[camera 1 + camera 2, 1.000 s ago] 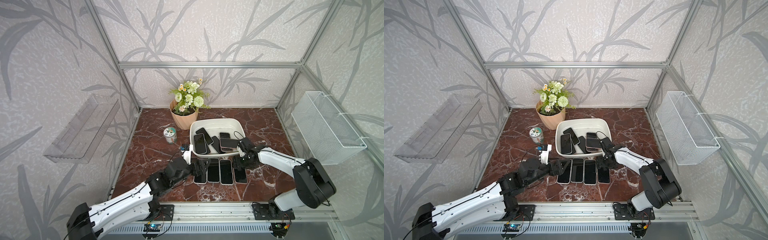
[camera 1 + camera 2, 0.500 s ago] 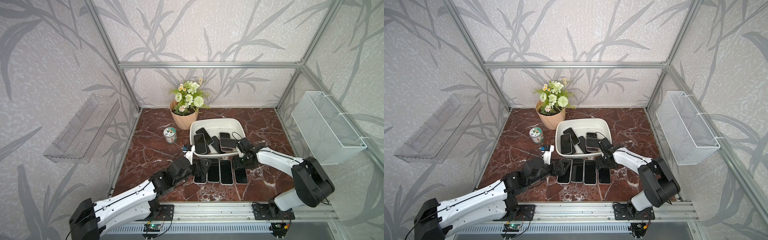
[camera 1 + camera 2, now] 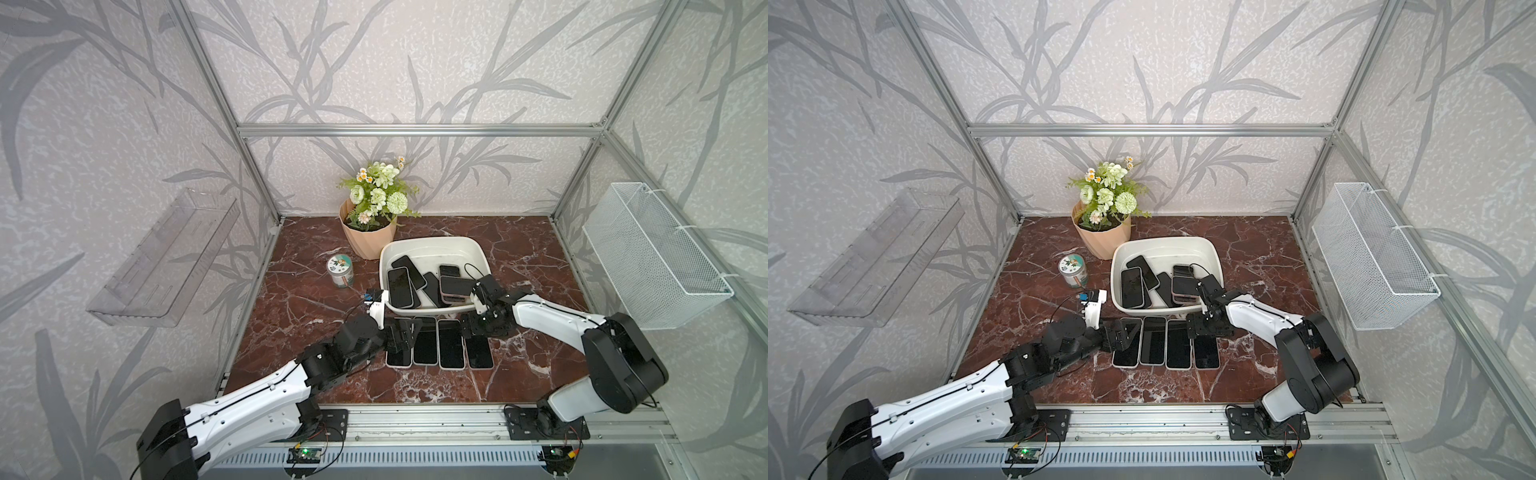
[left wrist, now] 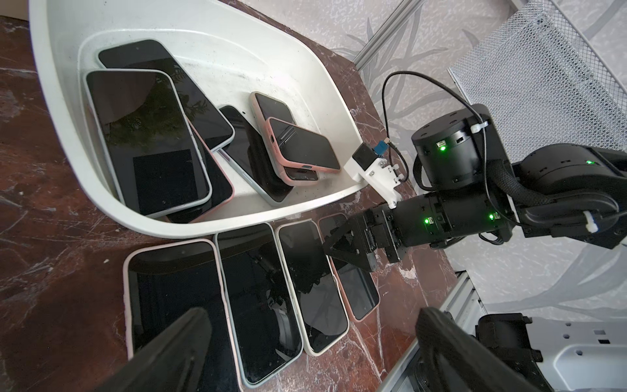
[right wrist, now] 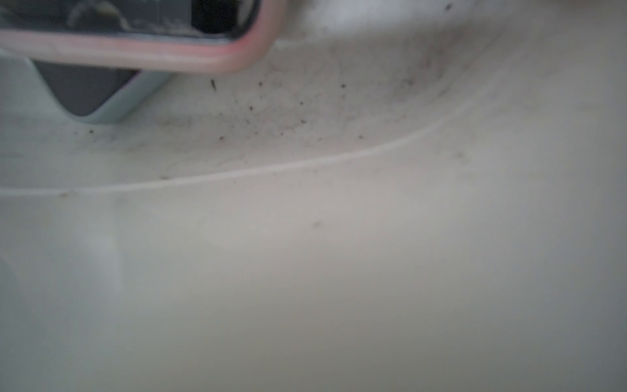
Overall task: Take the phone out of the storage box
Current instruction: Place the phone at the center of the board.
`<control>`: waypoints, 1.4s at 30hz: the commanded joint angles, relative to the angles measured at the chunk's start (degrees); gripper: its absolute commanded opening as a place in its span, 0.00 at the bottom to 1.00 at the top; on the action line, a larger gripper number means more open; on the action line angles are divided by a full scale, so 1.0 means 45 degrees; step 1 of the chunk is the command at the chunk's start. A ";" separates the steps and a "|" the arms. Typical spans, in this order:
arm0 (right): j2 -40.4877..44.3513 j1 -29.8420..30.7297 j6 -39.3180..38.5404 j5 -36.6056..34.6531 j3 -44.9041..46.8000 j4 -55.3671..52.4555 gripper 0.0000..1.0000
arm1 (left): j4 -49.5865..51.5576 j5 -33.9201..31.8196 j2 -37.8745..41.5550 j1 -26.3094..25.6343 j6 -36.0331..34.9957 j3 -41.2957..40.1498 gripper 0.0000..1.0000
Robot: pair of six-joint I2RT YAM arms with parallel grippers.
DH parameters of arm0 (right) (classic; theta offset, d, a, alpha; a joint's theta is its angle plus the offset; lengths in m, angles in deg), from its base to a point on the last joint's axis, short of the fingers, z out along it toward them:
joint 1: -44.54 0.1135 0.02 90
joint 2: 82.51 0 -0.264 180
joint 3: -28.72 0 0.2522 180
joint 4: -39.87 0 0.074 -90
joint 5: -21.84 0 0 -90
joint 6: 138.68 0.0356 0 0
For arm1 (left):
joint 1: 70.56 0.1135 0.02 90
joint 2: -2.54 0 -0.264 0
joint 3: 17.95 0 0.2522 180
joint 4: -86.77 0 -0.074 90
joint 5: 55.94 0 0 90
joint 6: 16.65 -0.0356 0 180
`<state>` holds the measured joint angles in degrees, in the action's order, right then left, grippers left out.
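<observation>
Four phones lie screens up, side by side, as a row of phones (image 3: 438, 343) on the bench (image 3: 311, 299) just in front of the storage box (image 3: 432, 243) and outside it; several more sit inside the box as a pile of phones (image 3: 401, 286), overlapping one another, with a pink-cased phone (image 3: 457, 286) lying crosswise on top towards the box's right end. You have the left tool (image 3: 404, 334) well above the left end of the row; its fingers (image 4: 183, 342) are spread wide with nothing between them, as the left wrist view shows; they do not touch the phone beneath. Your right tool (image 3: 473, 328) hangs over the far end of the rightmost phone (image 3: 478, 352), close to the box's near wall; whether it is spread or pressed together you cannot tell from these views, and nothing shows pinched in it. The right wrist view is close and blurred; it gives you only the box's speckled white inside, a corner of the pink case and a pale blue case corner under it. Behind the box stands a flower pot (image 3: 368, 237), with a small jar (image 3: 340, 271) to the left of the box; a wire basket (image 3: 652, 257) hangs on the right wall and a clear tray (image 3: 166, 257) on the left wall.
</observation>
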<state>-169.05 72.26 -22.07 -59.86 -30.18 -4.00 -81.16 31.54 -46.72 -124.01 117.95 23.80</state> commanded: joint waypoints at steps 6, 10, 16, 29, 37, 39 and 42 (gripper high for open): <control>0.0804 -0.0656 0.1208 0.2259 0.0619 0.0214 0.94 | 0.0017 -0.0142 0.0216 0.0062 -0.0087 0.0110 1.00; 0.1451 -0.0749 0.1070 0.1284 0.0443 -0.0526 0.95 | 0.0082 -0.0219 0.0447 0.0062 -0.0086 -0.0023 1.00; 0.4080 -0.0741 0.0454 0.0564 -0.0131 -0.1314 0.95 | 0.0376 -0.0469 0.0691 0.0076 -0.0320 -0.0005 1.00; 0.0767 -0.0707 -0.2713 0.1792 -0.5894 -0.2711 0.96 | 0.2555 0.0923 -0.0119 0.2266 0.0214 0.1472 1.00; -0.3638 0.0622 -0.2156 0.1901 -0.8923 -0.2137 0.96 | 0.3450 0.2899 0.0166 0.4265 0.0742 0.1500 1.00; -0.4734 0.1005 -0.1863 0.2272 -0.9697 -0.2136 0.95 | 0.3511 0.3258 0.0242 0.4581 0.0874 0.1339 1.00; -0.5965 0.1255 -0.1243 0.3266 -1.0380 -0.1590 0.93 | 0.3357 0.3675 0.0475 0.4987 0.1138 0.0956 1.00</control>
<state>-192.42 76.79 -30.22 -49.68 -74.38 -12.28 -66.98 44.46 -46.22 -102.98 121.53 29.18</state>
